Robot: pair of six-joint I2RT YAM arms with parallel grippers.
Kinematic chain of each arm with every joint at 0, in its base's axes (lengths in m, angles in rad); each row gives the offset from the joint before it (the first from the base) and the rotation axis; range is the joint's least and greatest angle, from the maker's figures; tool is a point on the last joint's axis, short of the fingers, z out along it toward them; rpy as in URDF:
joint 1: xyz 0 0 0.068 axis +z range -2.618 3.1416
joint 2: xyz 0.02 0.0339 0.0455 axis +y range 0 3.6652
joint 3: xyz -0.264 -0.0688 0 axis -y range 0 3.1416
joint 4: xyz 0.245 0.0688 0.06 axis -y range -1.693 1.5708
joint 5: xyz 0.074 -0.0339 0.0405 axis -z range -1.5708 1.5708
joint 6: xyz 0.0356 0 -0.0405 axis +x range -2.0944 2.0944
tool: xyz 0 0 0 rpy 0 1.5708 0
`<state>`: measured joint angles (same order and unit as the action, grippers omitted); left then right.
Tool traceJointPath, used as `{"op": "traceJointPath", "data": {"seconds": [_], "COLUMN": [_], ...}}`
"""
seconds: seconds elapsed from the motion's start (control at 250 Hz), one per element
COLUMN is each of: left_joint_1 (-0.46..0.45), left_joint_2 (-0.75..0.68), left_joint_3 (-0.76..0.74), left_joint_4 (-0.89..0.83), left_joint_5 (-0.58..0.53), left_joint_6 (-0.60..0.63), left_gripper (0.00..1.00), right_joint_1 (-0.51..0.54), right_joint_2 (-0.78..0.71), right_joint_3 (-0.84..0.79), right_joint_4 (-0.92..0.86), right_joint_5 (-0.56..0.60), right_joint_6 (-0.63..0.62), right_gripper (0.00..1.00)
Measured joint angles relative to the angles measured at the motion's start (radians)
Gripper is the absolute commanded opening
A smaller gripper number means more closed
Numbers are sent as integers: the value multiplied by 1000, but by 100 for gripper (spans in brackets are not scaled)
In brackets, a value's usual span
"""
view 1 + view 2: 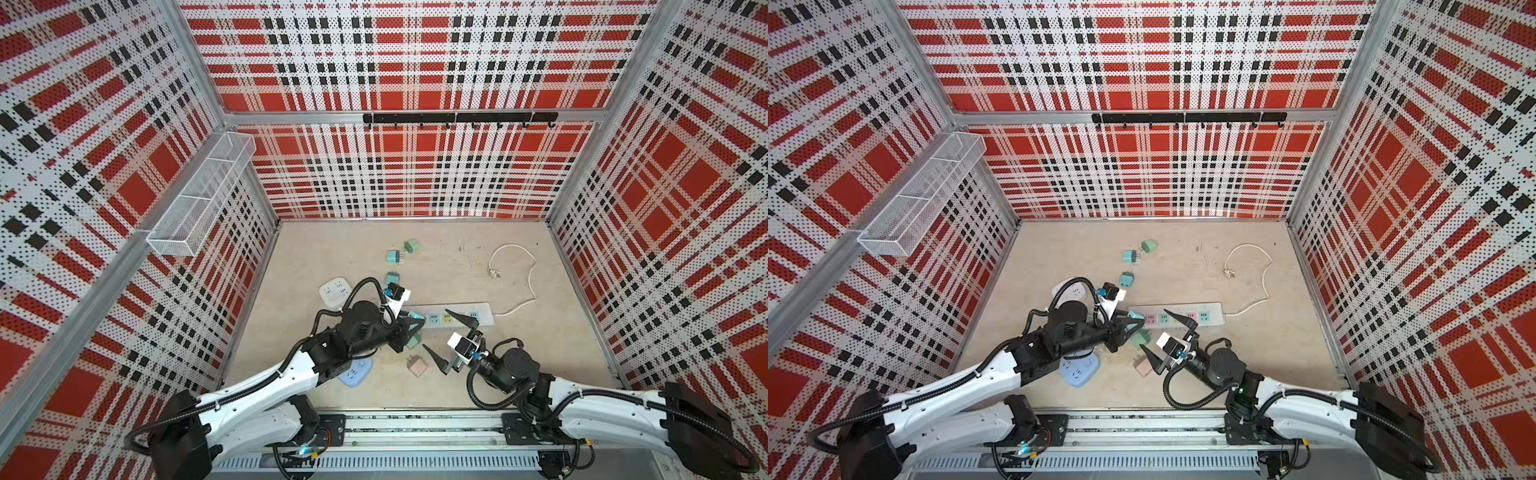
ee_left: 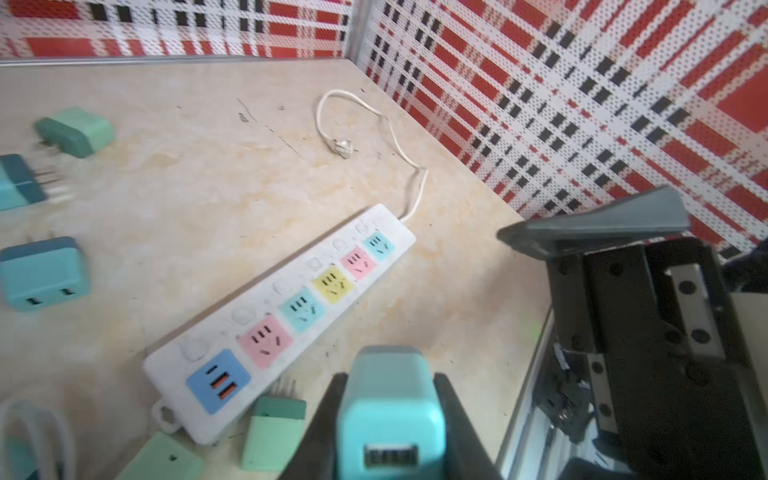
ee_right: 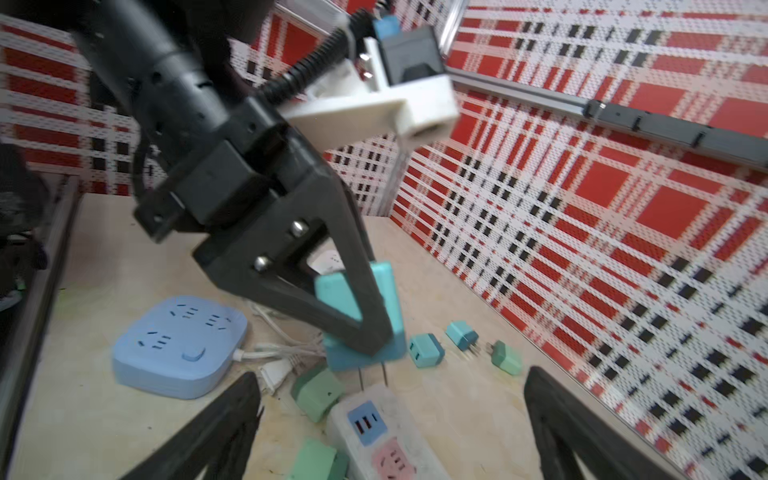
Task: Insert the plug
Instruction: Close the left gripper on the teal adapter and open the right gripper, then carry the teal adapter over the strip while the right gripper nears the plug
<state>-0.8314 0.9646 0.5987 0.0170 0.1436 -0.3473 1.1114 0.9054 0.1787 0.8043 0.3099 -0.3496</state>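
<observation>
A teal plug (image 2: 390, 411) sits clamped between the black fingers of my left gripper (image 2: 390, 386), which is shut on it. In the right wrist view the plug (image 3: 332, 299) hangs with its two prongs pointing down, just over the blue end of the white power strip (image 3: 415, 453). Both top views show the plug (image 1: 415, 316) (image 1: 1136, 316) at the left end of the strip (image 1: 484, 309) (image 1: 1216, 308). My right gripper (image 1: 434, 328) (image 3: 392, 374) stands wide open beside the strip's near edge and holds nothing.
Loose teal and green plugs (image 1: 392, 256) lie behind the strip; a green plug (image 2: 272, 432) and a pink plug (image 1: 417, 365) lie in front. A blue socket block (image 3: 178, 345) and a white socket block (image 1: 332, 291) sit left. The strip's cable (image 1: 515, 257) loops back right.
</observation>
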Motion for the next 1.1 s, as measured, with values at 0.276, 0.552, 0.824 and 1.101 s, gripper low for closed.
{"op": "traceJointPath", "data": {"seconds": [0.276,0.552,0.824,1.101], "left_joint_1": [-4,-174,-77,16], "left_joint_2": [-107,13,139,248], "left_joint_3": [126,411,489,498], "left_joint_4": [-149,-292,-333,-309], "left_joint_5": [-175,-393,-352,-232], "left_joint_6": [-3,1,6,-16], "left_gripper": [0,0,0,0], "right_joint_1": [-116,-454,-828,-944], "right_joint_2": [-206,-527,-393,98], "right_joint_3": [-9,-22,-26,10], "right_joint_4": [-184,-521,-620,-360], "right_joint_5": [357,457,253,-40], "right_joint_6": [192,454,650,694], "right_gripper": [100,100,100,100]}}
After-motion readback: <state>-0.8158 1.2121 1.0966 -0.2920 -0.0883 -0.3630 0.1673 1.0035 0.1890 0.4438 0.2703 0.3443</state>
